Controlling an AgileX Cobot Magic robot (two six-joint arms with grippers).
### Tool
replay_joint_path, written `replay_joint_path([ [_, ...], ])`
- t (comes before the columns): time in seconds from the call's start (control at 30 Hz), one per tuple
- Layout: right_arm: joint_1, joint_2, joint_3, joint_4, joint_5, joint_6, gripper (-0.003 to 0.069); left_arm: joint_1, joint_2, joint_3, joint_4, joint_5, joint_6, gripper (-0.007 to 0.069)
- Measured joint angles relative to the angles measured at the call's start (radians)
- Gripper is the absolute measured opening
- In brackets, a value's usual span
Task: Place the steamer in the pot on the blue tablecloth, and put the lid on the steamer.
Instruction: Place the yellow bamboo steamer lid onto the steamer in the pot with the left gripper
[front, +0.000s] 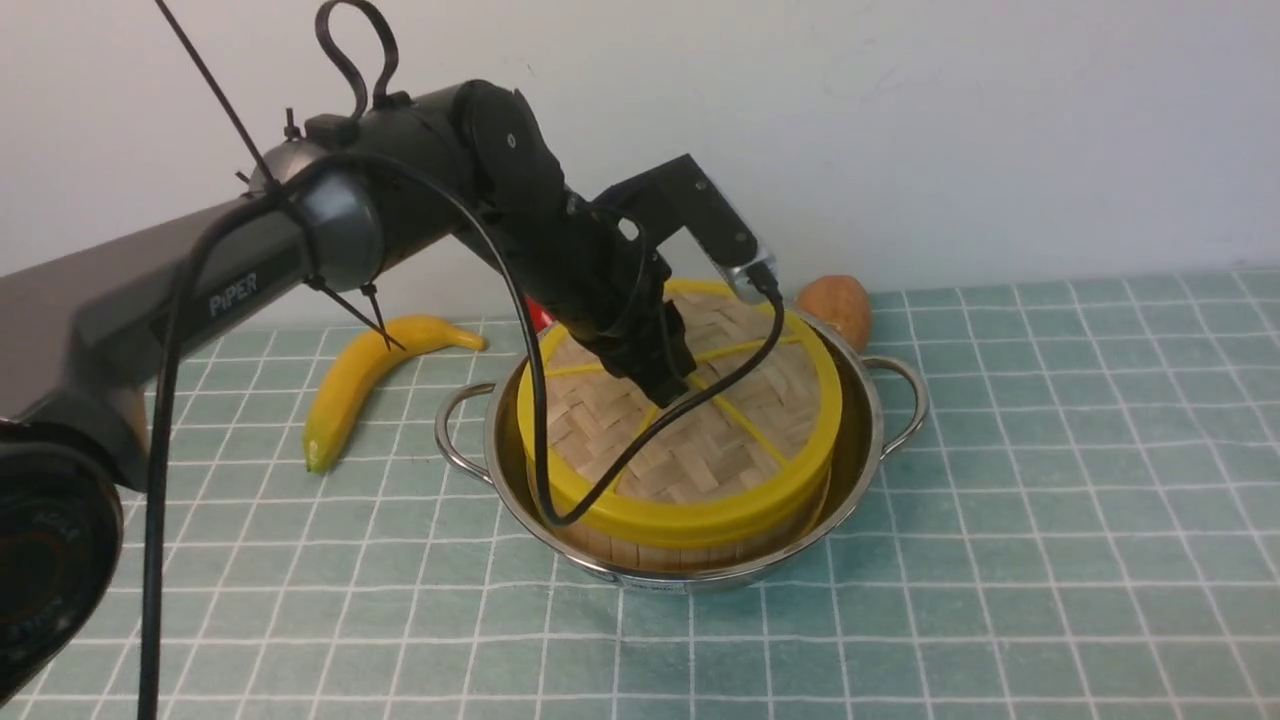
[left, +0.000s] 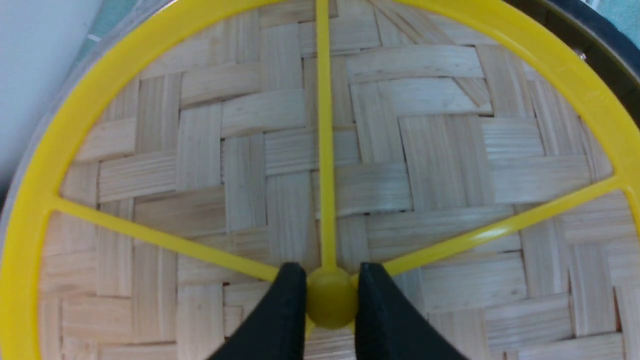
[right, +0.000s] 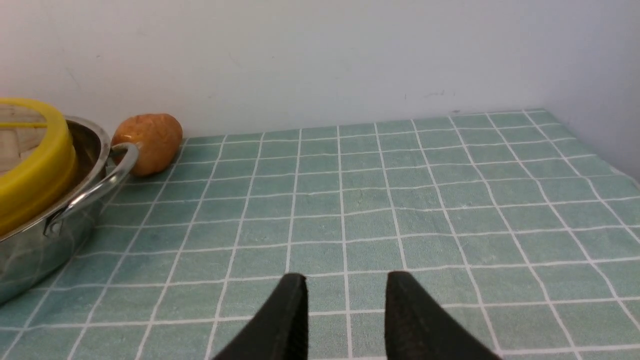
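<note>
The steel pot (front: 872, 398) stands on the blue tablecloth (front: 1050, 500). The steamer (front: 690, 553) sits inside it, only its pale wall showing under the lid (front: 740, 400). The woven, yellow-rimmed lid lies on top of the steamer. My left gripper (front: 672, 385) is shut on the lid's central yellow knob (left: 331, 297), with a black finger (left: 285, 310) on each side of it. My right gripper (right: 345, 285) is open and empty, low over the cloth to the right of the pot (right: 30, 250); it is out of the front view.
A yellow banana (front: 370, 375) lies left of the pot. A brown potato (front: 835, 305) sits behind the pot near its right handle, against the wall. A small red thing (front: 540, 315) shows behind the pot. The left arm's cable hangs across the lid.
</note>
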Motion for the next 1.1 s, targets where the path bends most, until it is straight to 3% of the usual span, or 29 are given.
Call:
replay_joint_path([
  [0.63,0.000,0.000,0.000,0.000,0.000,0.000,0.0240,0.000,0.017,-0.025,-0.005,0.016,-0.011,0.0130],
  [0.7,0.000,0.000,0.000,0.000,0.000,0.000,0.0240,0.000,0.012,-0.025,-0.005,0.018,-0.011,0.0160],
  [0.83,0.000,0.000,0.000,0.000,0.000,0.000,0.0240,0.000,-0.028,-0.025,-0.005,0.011,-0.016,0.0365],
  [0.87,0.000,0.000,0.000,0.000,0.000,0.000,0.0240,0.000,-0.031,-0.025,-0.005,0.010,-0.018,0.0375],
  [0.9,0.000,0.000,0.000,0.000,0.000,0.000,0.0240,0.000,-0.052,-0.025,-0.005,0.000,-0.025,0.0452],
  [1.0,0.000,0.000,0.000,0.000,0.000,0.000,0.0240,0.000,-0.090,-0.025,-0.007,-0.016,-0.050,0.0549],
  [1.1,0.000,0.000,0.000,0.000,0.000,0.000,0.0240,0.000,-0.137,-0.025,-0.007,-0.012,-0.102,0.0578],
])
